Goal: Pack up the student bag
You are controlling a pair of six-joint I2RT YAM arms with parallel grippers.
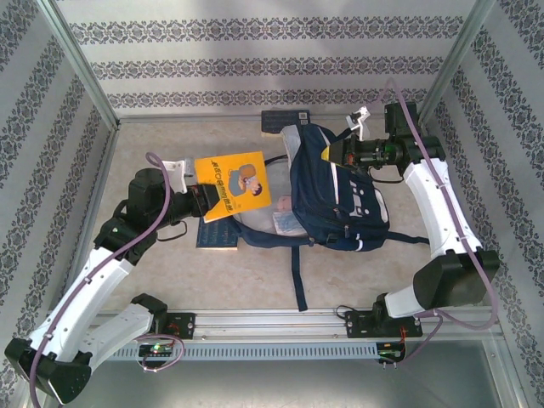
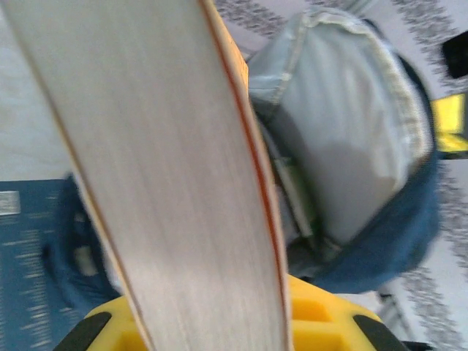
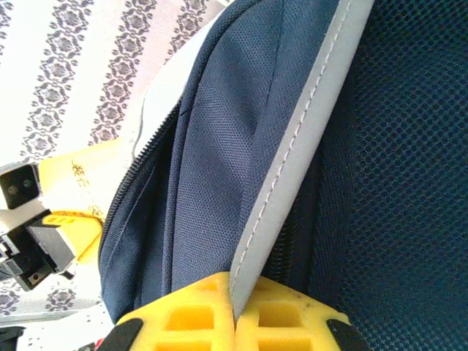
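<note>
The student bag (image 1: 336,200), a navy backpack with grey trim, lies in the middle of the table with its mouth facing left. Its pale lining (image 2: 351,146) shows through the gaping opening. My left gripper (image 1: 206,202) is shut on a yellow book (image 1: 234,183), holding it lifted and tilted just left of the opening. The book's page edge (image 2: 168,183) runs up from between the yellow fingers (image 2: 322,322). My right gripper (image 3: 235,314) is shut on a grey strip (image 3: 307,146) of the bag's upper edge (image 1: 327,151), holding it up.
A blue book (image 1: 217,234) lies flat on the table under the yellow one. A dark book (image 1: 285,119) rests by the back wall. One bag strap (image 1: 297,280) trails toward the near rail. Patterned walls close in three sides.
</note>
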